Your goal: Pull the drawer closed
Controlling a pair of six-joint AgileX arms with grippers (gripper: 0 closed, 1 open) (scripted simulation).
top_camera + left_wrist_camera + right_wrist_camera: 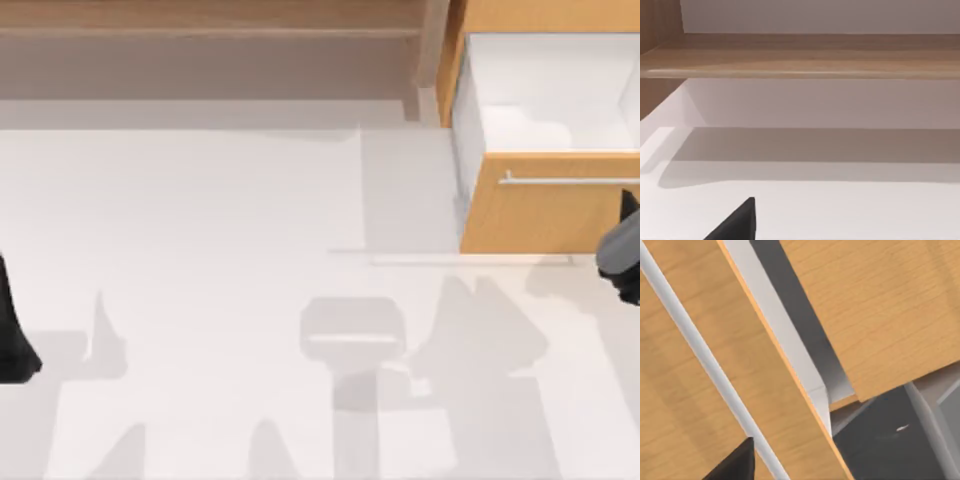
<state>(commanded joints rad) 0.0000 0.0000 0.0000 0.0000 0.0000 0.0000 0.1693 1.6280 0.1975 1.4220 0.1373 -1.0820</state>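
One drawer [540,205] stands pulled well out at the far right of the table [200,250], its white inside open to view above the orange-tan front panel. A thin silver handle [570,181] runs across that panel near its upper edge. The right gripper [622,250] sits at the right edge of the top view, just beside the front panel and below the handle's right end; whether it touches the panel cannot be told, nor whether its claw is released or clenched. From the right wrist, the handle [700,355] crosses the panel as a pale bar standing slightly proud of the wood, with one dark fingertip [735,465] close beneath it.

Judgement: the drawer is a rigid box on guides, likely light while empty, and should slide rather than flex. The bar is slim and smooth, so a loose pinch may slip; a flat push on the panel beside the bar looks sounder.

The left gripper [12,330] is parked at the left edge, facing the long brown shelf [210,30]; its claw state cannot be told.
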